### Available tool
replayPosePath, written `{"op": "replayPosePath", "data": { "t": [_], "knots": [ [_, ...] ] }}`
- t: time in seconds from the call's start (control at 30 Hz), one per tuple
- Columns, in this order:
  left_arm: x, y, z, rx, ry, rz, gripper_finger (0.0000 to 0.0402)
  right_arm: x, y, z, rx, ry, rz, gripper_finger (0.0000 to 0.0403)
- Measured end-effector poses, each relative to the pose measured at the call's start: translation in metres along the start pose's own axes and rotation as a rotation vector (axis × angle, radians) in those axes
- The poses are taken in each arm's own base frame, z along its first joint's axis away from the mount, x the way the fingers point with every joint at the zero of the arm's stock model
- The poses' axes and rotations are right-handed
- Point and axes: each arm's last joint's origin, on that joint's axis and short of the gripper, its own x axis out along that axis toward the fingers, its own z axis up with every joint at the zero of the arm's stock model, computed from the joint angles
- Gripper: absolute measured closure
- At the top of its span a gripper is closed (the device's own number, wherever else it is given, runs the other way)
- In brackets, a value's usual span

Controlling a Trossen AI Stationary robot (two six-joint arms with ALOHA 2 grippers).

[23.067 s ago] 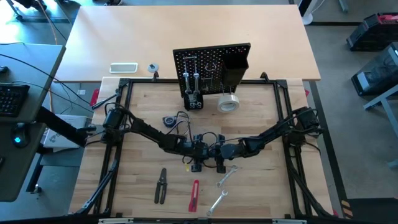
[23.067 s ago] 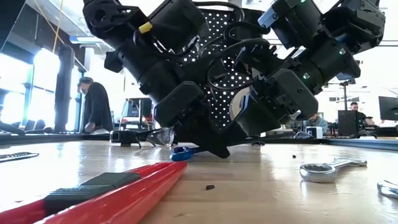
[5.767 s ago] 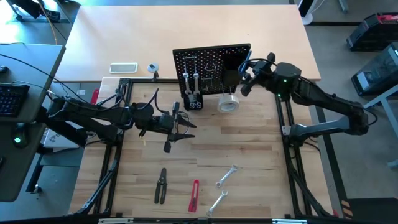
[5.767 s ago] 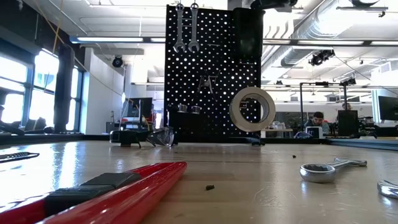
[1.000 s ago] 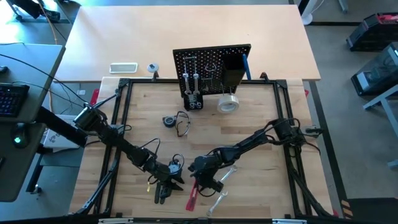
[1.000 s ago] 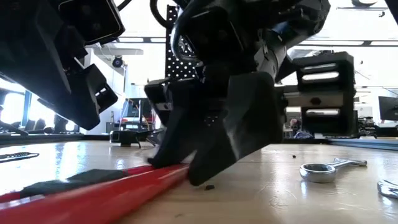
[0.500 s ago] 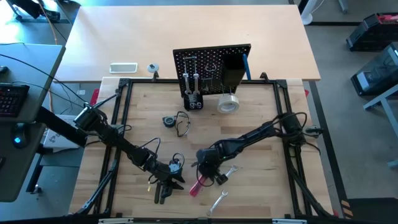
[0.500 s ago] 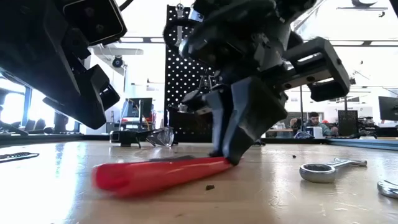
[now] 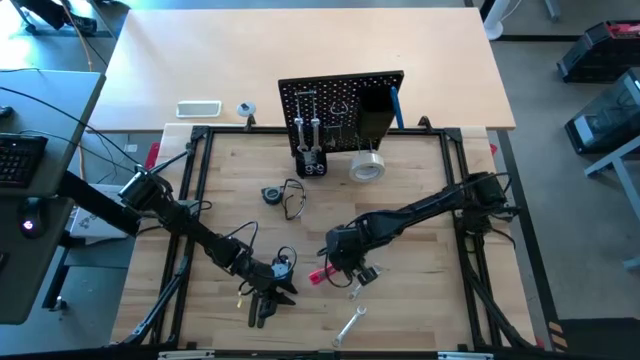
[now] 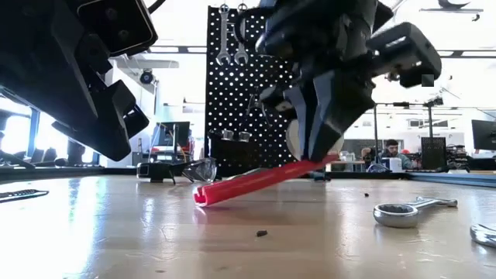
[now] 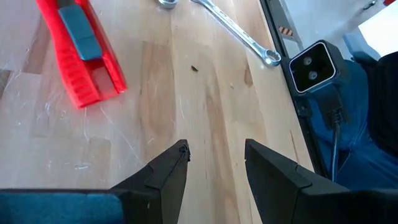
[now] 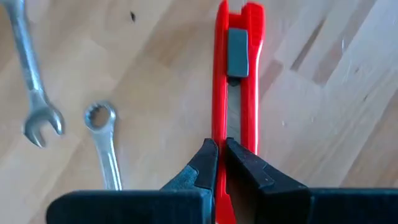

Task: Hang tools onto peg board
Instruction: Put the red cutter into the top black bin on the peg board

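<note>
The red-handled cutter lies slanted in front of the table's middle, with my right gripper shut on its raised end. In the low view the cutter slopes down to its free end at the table top. Black-handled pliers lie near the front edge, partly under my left gripper, which stands open over bare wood. The peg board stands upright at the far edge with two wrenches hanging on it. A pale tape roll sits at its foot. My right gripper pinches one thin long edge of the cutter between its two fingers, near the end away from the grey slider. The fingers come steeply from above and lie along the cutter. The held end is lifted, and the cutter tilts down toward its free end.
Two silver wrenches lie on the wood right of the cutter, but left of it in the right wrist view. A small round object with a pair of clear safety glasses lies left of centre. The black table frame borders the work area.
My right gripper has shut on the cutter, then risen and gone toward the far edge, tipping steeper and rolling. The cutter's held end has come up off the wood, so it now slants. The whole cutter has shifted away from the near edge.
</note>
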Motion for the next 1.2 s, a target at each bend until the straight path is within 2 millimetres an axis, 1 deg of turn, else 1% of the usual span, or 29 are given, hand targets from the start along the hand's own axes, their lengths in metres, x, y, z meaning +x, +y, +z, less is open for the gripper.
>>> {"op": "replayPosePath", "data": {
  "t": [0.17,0.37,0.5,0.7,0.8,0.9,1.0,1.07,1.13,1.2],
  "knots": [
    [0.0,-0.002,0.003,-0.002,-0.029,-0.02,0.0249,-0.008,0.005,0.006,-0.021,-0.045,0.001,0.0382],
    [0.0,-0.002,0.004,-0.002,-0.042,-0.017,0.0249,-0.008,0.007,0.006,-0.01,-0.035,-0.008,0.0382],
    [0.0,-0.001,0.005,0.015,-0.078,0.026,0.0249,-0.008,0.006,0.006,0.0,-0.023,-0.048,0.0382],
    [-0.001,0.0,0.012,0.067,-0.202,0.133,0.0249,-0.009,0.004,0.009,-0.011,-0.054,-0.065,0.0376],
    [-0.002,0.001,0.013,0.076,-0.226,0.18,0.0245,-0.008,0.006,0.01,-0.02,-0.062,-0.076,0.0343],
    [-0.002,0.002,0.013,0.074,-0.242,0.205,0.0234,-0.006,0.007,0.011,-0.034,-0.059,-0.103,0.029],
    [-0.002,0.002,0.013,0.072,-0.255,0.227,0.0219,0.002,0.005,0.012,-0.043,-0.061,-0.105,0.0235],
    [-0.002,0.003,0.013,0.068,-0.261,0.24,0.0207,0.009,0.003,0.012,-0.043,-0.069,-0.108,0.0206],
    [0.001,0.004,0.012,0.065,-0.268,0.252,0.0194,0.017,0.0,0.012,-0.041,-0.078,-0.113,0.0186],
    [0.007,0.005,0.01,0.06,-0.278,0.25,0.0181,0.026,-0.004,0.01,-0.036,-0.08,-0.116,0.0175]
  ]
}}
